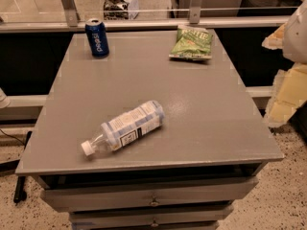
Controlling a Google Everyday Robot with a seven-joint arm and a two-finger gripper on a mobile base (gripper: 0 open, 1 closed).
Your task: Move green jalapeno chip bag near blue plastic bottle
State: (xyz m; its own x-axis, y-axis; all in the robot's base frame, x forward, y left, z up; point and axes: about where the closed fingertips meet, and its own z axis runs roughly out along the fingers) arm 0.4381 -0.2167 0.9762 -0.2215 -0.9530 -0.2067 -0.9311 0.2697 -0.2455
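Note:
The green jalapeno chip bag [191, 43] lies flat at the far right of the grey table top [201, 128], its lettering facing away from me. The blue plastic bottle [125, 127] lies on its side near the front, left of centre. Its white cap points to the front left, and it has a pale blue-and-white label. The two are well apart, with bare table top between them. My gripper [287, 80] shows as pale cream and white parts at the right edge of the view. It is beyond the table's right side, apart from both objects, and holds nothing that I can see.
A dark blue Pepsi can [97, 38] stands upright at the far left corner of the table. Drawers [153, 200] sit under the front edge. A railing and glass panel [144, 18] run behind the table. Speckled floor lies to the right.

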